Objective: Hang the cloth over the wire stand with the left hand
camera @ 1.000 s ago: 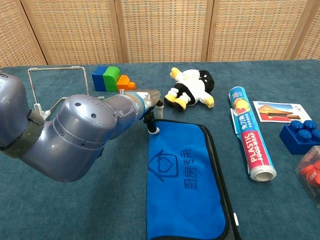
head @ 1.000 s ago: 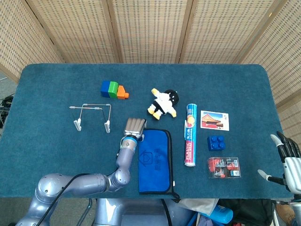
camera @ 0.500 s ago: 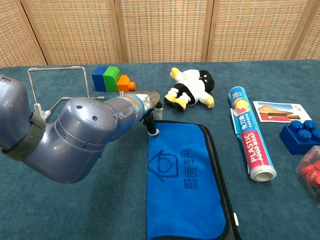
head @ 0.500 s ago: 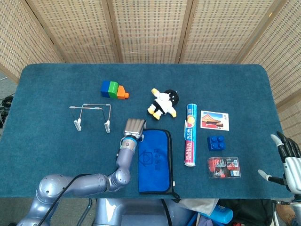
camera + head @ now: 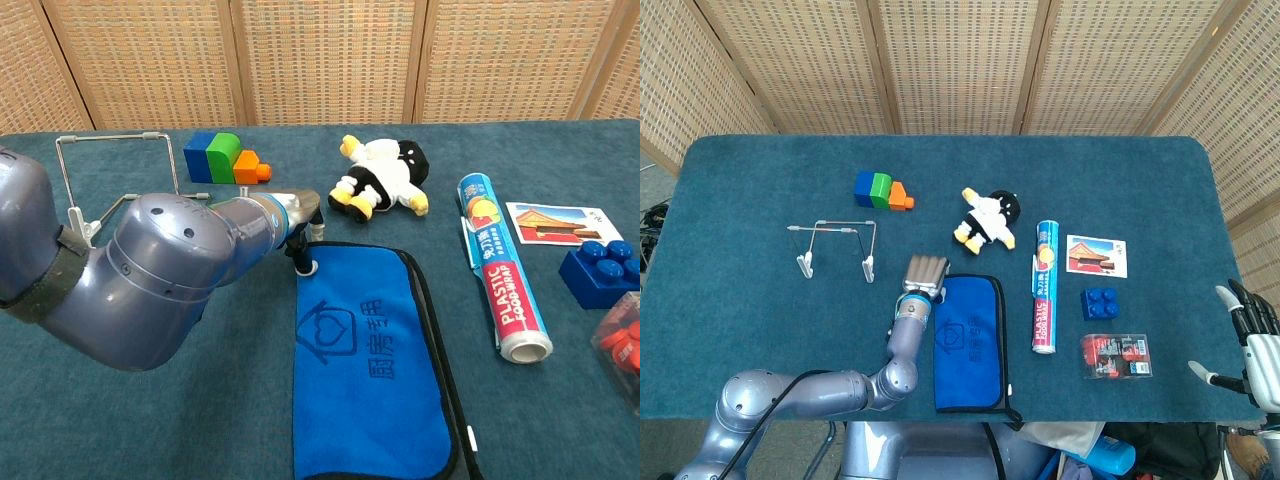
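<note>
Reaching down at the far left corner of the cloth (image 5: pixel 370 365), the left hand (image 5: pixel 925 273) has its fingertips (image 5: pixel 308 267) on or just above the hem, and from where I stand it holds nothing yet; the fingers look bunched and pointed downward, not spread wide, though whether they have actually nipped any fabric I cannot tell. The cloth lies flat near the front edge of the tabletop (image 5: pixel 760 320), folded long, with the stand (image 5: pixel 835 245) well apart to its left and further back. The risk I see is a thin grab: catching only the top layer of the fold, or just the black trim, would let the cloth slip free or unfold in a lopsided way on the lift. A drag across the felt could also bunch it up. Carrying it over, a low pass might knock the light stand aside or tip it. The right hand (image 5: pixel 1252 340) hangs off the right edge of the tabletop, fingers apart, holding nothing.
</note>
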{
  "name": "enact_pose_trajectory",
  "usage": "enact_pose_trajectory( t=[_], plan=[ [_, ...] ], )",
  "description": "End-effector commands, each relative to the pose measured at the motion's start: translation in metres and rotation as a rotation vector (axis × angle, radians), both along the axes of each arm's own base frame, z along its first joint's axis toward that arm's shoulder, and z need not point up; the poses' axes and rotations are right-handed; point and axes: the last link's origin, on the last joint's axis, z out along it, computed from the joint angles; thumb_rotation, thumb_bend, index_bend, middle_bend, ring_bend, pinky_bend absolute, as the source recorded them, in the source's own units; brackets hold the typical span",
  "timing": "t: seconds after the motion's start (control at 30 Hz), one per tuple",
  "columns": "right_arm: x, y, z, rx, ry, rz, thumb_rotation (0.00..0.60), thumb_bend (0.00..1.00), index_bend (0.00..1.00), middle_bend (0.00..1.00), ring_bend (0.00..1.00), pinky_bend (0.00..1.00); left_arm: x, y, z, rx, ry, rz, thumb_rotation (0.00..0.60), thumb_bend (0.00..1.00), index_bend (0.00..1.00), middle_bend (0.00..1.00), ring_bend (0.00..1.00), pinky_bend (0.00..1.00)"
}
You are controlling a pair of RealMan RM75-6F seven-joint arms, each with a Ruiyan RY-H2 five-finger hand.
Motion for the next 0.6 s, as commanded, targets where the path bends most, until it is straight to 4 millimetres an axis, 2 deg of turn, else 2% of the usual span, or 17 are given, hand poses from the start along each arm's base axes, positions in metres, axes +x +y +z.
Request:
enact_pose_trajectory(
  t=[0.03,0.23,0.6],
  plan=[
    [0.0,0.0,0.0,0.0,0.0,0.0,0.6,0.0,0.01,0.0,0.0,0.0,0.0022,-0.0006,0.0011,-0.001,-0.006,-0.005,0.6,0.37,0.61,0.87,0.85,0.97],
    [0.0002,0.0,0.0001,0.002,-0.002,0.001,0.6,0.0,0.01,0.0,0.0,0.0,0.0058,-0.0032,0.0028,-0.001,-0.01,-0.018,0.6,0.37,0.71,0.87,0.85,0.97],
    [0.001,0.001,0.0009,0.002,-0.004,0.006,0.6,0.0,0.01,0.0,0.0,0.0,0.0093,-0.0061,0.0085,0.006,-0.016,-0.033,0.6,0.37,0.73,0.88,0.85,0.97]
  ],
)
